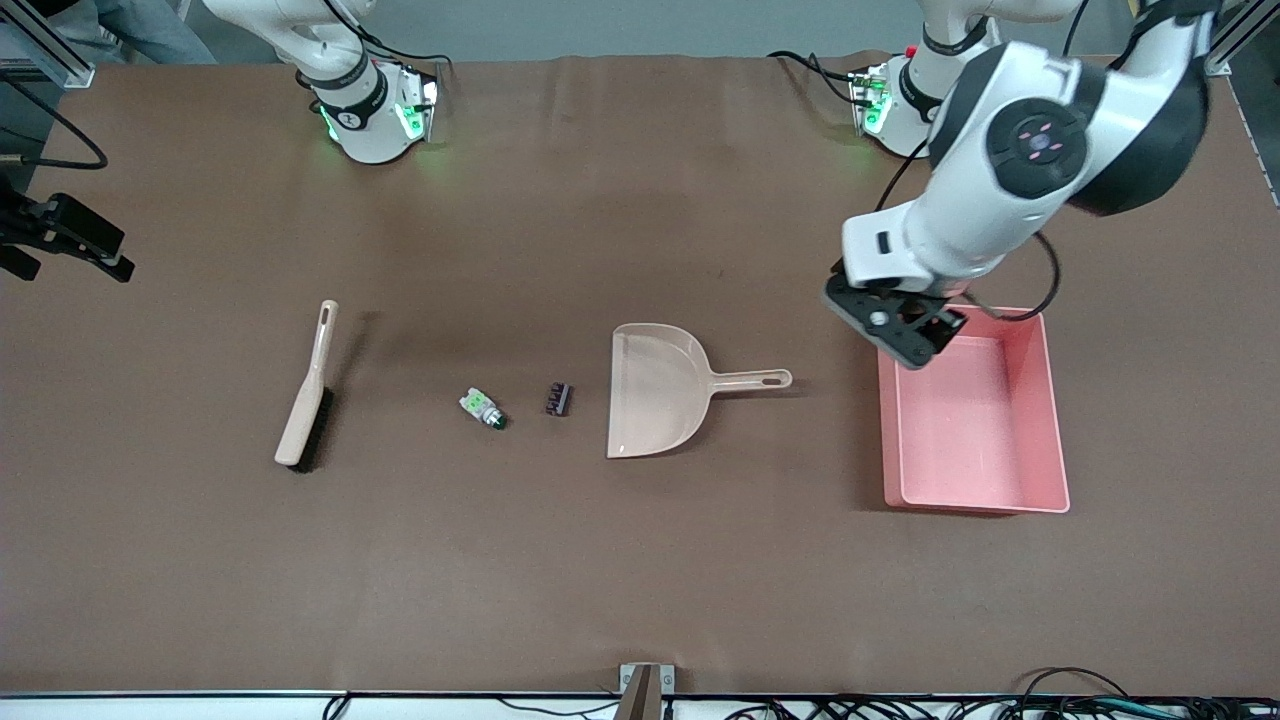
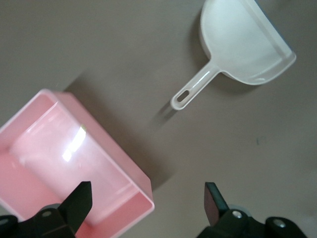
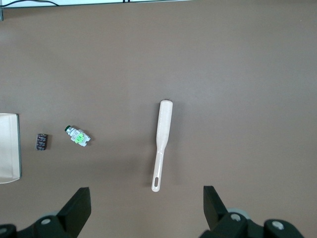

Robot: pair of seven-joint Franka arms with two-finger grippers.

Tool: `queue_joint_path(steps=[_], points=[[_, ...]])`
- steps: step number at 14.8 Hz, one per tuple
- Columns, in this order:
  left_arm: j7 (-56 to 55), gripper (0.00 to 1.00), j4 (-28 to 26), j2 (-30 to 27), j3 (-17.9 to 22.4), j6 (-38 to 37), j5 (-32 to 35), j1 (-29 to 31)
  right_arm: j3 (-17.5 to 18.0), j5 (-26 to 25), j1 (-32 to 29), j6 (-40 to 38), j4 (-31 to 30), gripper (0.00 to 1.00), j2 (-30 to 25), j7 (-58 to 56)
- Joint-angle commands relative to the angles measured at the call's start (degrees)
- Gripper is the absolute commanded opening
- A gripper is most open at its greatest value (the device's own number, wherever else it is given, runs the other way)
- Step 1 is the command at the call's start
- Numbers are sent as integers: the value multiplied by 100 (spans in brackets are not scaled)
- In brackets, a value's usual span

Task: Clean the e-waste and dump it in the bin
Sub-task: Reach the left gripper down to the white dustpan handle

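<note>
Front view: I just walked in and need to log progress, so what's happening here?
Nothing is held yet. The left gripper hangs open over the pink bin's rim at the left arm's end of the table. The right gripper is open high up, well to the side of the brush. The two e-waste parts, a white-and-green component and a black ribbed block, lie on the table between brush and dustpan, unswept.

Front cam sits high, facing both bases across the whole table. Left wrist cam looks down close on the bin [image 2: 74, 163] and dustpan [image 2: 242, 42]; right wrist cam, probably higher, shares that dustpan [image 3: 9, 148]
</note>
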Motion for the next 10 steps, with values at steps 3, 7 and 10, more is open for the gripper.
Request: queue_joint_path(steps=[3,7,10], points=[[438,98,-3,637,-623,522,882,-64,36,37,-51,-56,-13,100,-69,69],[771,98,-3,1050,-729,1094,1085,-64,70,3,54,-65,-31,100,429,-19],[868,98,-3,1139,-782,1148,1085,-99,79,-112,204,-65,-48,100,537,7]])
